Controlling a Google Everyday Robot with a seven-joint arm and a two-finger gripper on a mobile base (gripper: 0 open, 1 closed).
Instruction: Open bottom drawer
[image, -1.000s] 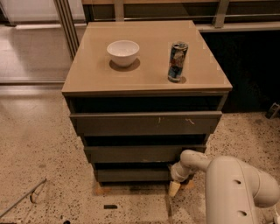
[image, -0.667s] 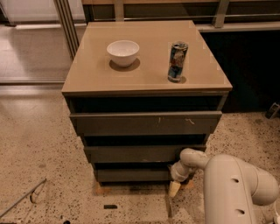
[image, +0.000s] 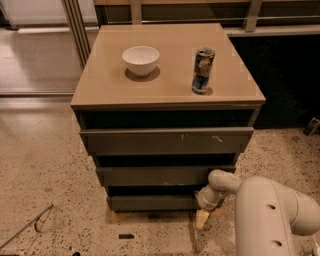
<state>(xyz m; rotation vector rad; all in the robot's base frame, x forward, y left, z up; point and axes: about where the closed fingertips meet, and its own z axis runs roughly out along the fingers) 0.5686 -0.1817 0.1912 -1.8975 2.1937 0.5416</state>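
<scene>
While at bottom drawer (image: 150, 202) — end effector (image: 202, 218)

Arm (image: 280, 210) smooth cream-white, rounded shell w/ small dark holes; gripper (image: 202, 218) pale yellowish, low centre-right of view

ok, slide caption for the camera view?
Gripper low at the right end of the bottom drawer; bowl and can on the cabinet top.
</scene>
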